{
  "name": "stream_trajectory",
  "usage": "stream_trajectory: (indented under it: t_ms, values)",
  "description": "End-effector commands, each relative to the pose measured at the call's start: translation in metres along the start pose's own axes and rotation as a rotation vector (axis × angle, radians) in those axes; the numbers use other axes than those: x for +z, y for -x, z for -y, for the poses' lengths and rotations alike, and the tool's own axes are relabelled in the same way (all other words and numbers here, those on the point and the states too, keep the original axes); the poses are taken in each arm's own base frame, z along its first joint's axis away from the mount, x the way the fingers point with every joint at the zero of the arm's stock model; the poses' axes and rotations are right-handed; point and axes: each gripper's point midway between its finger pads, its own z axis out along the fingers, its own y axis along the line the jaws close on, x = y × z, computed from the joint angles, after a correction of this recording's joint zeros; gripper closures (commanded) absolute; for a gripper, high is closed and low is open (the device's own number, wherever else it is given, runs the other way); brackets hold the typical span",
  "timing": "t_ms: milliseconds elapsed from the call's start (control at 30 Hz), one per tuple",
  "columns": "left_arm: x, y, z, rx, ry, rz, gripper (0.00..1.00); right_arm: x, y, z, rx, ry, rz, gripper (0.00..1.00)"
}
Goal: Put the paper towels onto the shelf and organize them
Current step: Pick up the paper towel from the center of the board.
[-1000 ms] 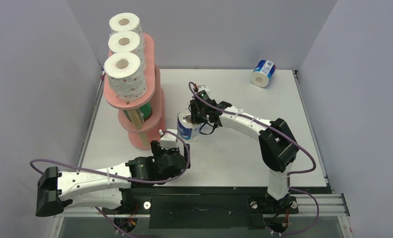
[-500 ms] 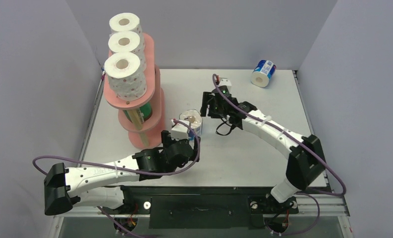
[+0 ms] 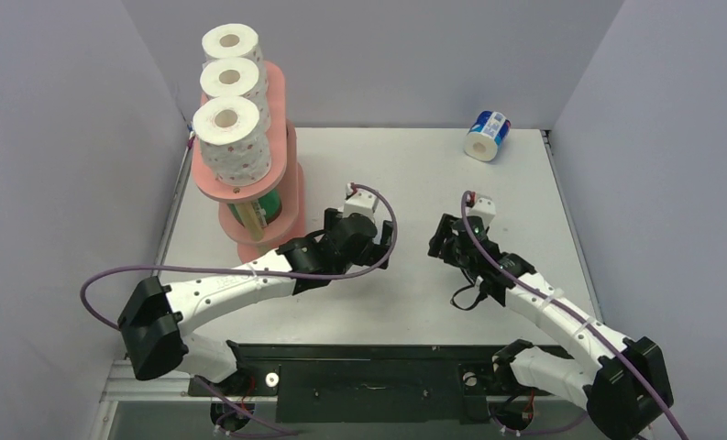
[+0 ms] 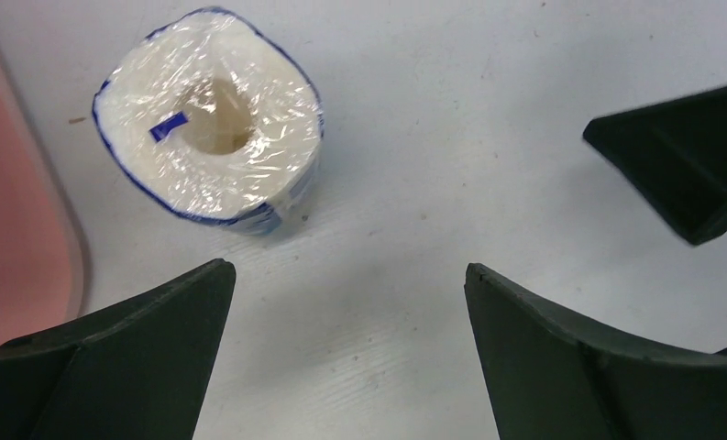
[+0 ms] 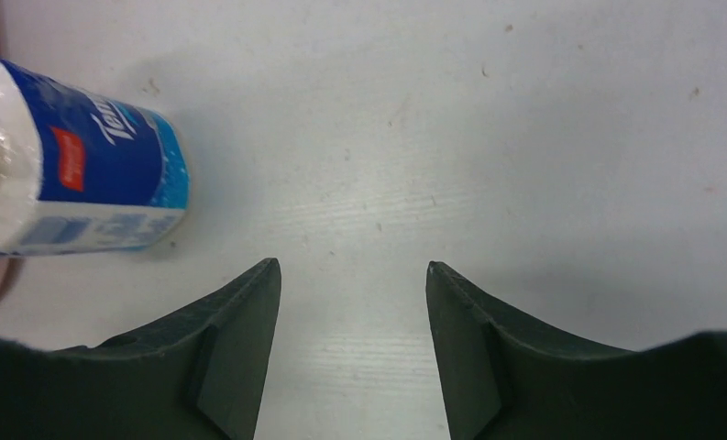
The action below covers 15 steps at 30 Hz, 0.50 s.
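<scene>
Pickup in hand: the blue-wrapped roll (image 4: 208, 115) stands on the table (image 4: 524, 92) just beside the shelf (image 4: 16, 183); the left gripper (image 4: 346, 275), spread wide, must centre over it and close, while the right gripper (image 5: 352, 270) hangs parted, empty.

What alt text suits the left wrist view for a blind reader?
A blue-and-white wrapped paper roll stands on end on the white table, just beyond the open left gripper, beside the pink shelf edge.

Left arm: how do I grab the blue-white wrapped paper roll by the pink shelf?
Probably from above: the blue-white wrapped roll stands on end, hole up, close to the pink shelf. Close the open left gripper on its curved sides, fingers clear of the shelf gap.
</scene>
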Motion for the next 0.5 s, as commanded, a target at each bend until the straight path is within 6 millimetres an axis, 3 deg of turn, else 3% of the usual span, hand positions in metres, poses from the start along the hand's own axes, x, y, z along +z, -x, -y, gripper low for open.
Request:
stream_trajectory:
  t_ms: [0,233,400,467]
  values:
    - [0.008,0.036,0.03,0.033,-0.074,0.051,0.04,-0.006,-0.003,0.007,0.032,0.028,0.101,0.45]
    - [0.032,0.051,0.04,0.056,-0.014,0.036,0.03,-0.013,-0.033,0.027,0.011,0.063,0.128,0.45]
    - [0.059,0.05,0.027,0.039,0.048,0.002,0.03,-0.017,-0.052,0.039,0.001,0.067,0.097,0.46]
    - [0.07,0.05,0.02,0.024,0.069,-0.009,0.03,-0.02,-0.05,0.036,-0.002,0.084,0.101,0.46]
